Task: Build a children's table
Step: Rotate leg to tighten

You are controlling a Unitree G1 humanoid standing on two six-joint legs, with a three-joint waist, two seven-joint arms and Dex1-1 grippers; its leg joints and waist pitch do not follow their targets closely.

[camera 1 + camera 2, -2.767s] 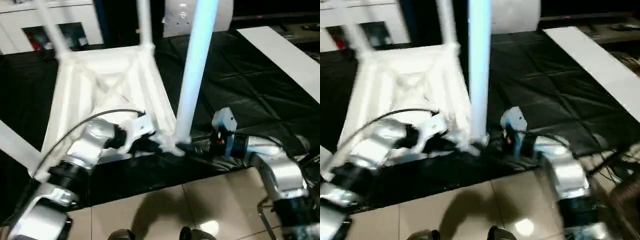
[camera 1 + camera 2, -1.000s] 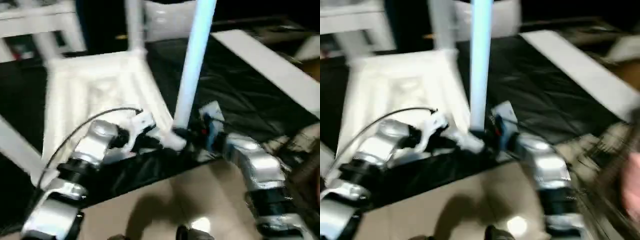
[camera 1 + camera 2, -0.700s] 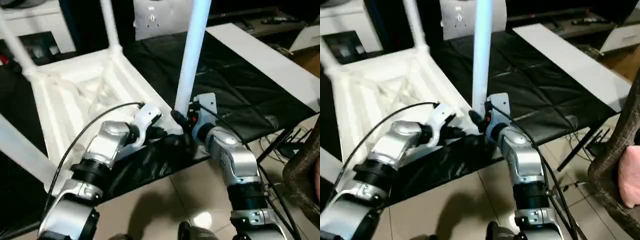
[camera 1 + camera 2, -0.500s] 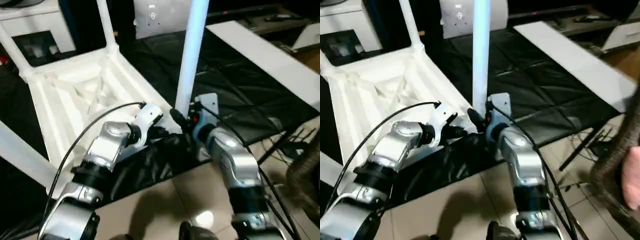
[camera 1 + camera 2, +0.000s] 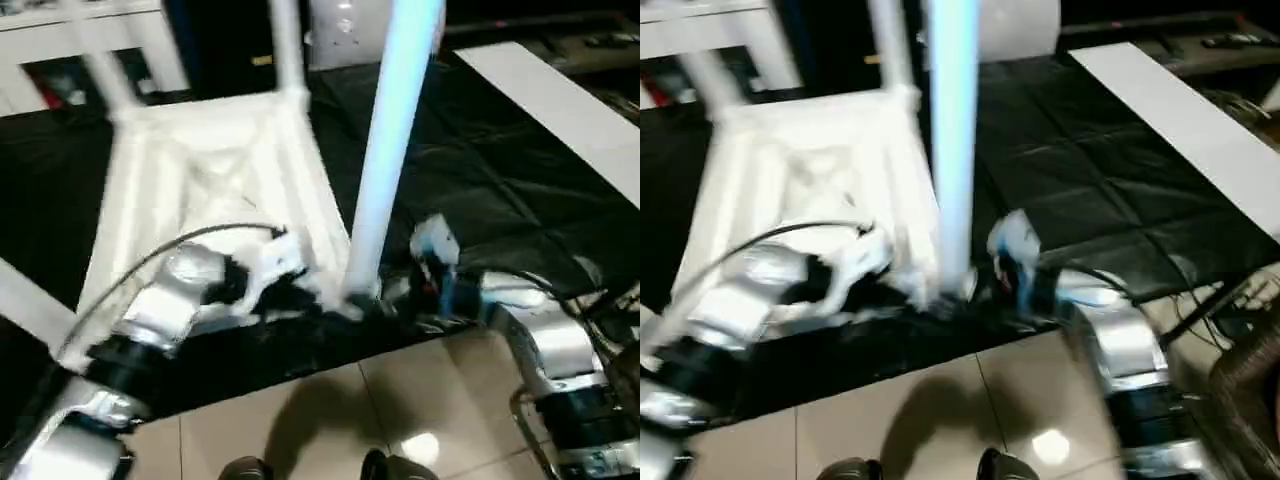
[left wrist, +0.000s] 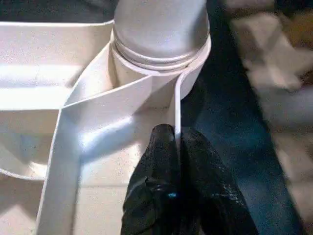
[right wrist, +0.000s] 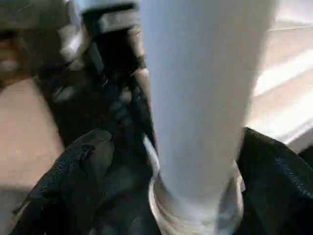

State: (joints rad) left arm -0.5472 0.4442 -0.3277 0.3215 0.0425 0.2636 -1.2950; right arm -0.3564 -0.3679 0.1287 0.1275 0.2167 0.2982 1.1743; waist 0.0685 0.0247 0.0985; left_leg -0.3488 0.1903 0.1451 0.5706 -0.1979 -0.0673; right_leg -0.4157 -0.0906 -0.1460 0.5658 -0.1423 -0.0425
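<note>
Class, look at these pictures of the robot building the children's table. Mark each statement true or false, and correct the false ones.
1. The tabletop lies with its ribbed underside facing up. True.
2. The left gripper is wide open above the tabletop. False: its fingers are pinched shut on a thin rib of the tabletop, beside the corner socket.
3. The near leg stands upright in a corner socket. True.
4. The right gripper is clamped tightly on the near leg. False: its fingers stand apart on either side of the leg's base.
5. The tabletop rests on bare floor tiles. False: it lies on a black mat.
</note>
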